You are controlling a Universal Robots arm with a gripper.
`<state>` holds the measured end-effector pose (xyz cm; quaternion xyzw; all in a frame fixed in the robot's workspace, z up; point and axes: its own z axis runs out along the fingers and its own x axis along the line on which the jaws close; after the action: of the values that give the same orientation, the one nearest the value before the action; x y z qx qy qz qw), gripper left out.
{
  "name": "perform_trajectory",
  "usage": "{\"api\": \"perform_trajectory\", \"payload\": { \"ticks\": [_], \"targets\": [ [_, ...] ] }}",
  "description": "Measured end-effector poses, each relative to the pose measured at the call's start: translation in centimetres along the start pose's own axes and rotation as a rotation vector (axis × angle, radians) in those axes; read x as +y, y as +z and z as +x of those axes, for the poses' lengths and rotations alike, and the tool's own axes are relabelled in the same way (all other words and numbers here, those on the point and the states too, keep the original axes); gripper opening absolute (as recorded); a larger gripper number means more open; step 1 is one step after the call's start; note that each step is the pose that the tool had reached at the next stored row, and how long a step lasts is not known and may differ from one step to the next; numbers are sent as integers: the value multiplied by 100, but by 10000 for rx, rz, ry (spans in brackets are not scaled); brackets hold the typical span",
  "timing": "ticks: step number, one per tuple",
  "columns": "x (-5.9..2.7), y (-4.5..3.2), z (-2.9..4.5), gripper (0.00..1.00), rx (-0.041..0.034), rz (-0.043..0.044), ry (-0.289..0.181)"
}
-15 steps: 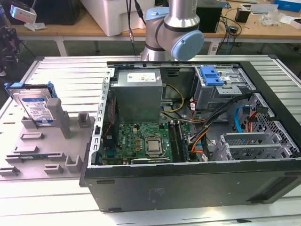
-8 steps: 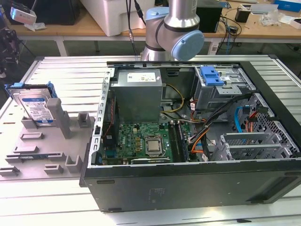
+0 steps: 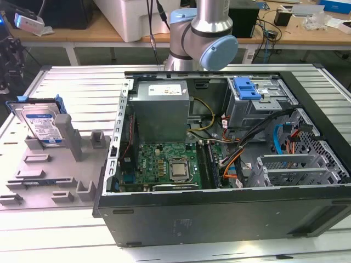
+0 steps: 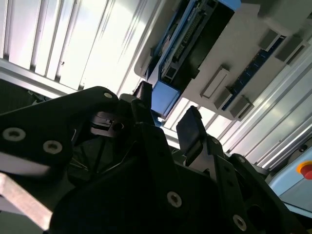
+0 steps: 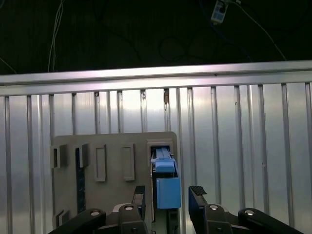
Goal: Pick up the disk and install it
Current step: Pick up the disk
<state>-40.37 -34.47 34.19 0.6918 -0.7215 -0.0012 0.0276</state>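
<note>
On grey fixture (image 3: 49,164), disk (image 3: 39,125) stands on edge, long axis upright; pincer (image 5: 168,188) part open, holding nothing.

1. The tabletop (image 3: 71,82) is made of pale ribbed aluminium rails laid side by side, with dark slots between them.
2. In the exterior view a wooden workbench (image 3: 307,34) on white legs stands behind it, carrying a white box (image 3: 131,19) and loose cables (image 3: 271,34).
3. The space under that workbench is dim.
4. In the first wrist view the rails end at a straight metal edge (image 5: 156,73). Beyond it all is dark, crossed by thin wires (image 5: 56,29).
5. Bright light glares off the rails (image 4: 97,44) in the second wrist view.
</note>
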Motion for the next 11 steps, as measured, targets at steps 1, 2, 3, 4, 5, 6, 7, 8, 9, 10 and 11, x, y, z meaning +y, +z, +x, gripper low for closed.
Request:
{"api": "perform_trajectory", "payload": {
  "ticks": [1, 2, 3, 4, 5, 6, 7, 8, 9, 10, 11],
  "targets": [
    [-1, 17, -1, 48, 0, 1, 0],
    [-1, 33, -1, 48, 0, 3, 0],
    [-1, 43, -1, 48, 0, 4, 0],
    [0, 51, -1, 48, -1, 8, -1],
    [1, 60, -2, 48, -1, 11, 0],
    [3, 66, -2, 48, 0, 13, 1],
    [5, 70, -2, 48, 0, 15, 0],
    [9, 77, -2, 48, -1, 20, 1],
    [13, 83, -3, 48, -2, 25, 2],
    [15, 87, -3, 48, -2, 28, 2],
    [18, 92, -2, 48, -2, 31, 1]
  ]
}}
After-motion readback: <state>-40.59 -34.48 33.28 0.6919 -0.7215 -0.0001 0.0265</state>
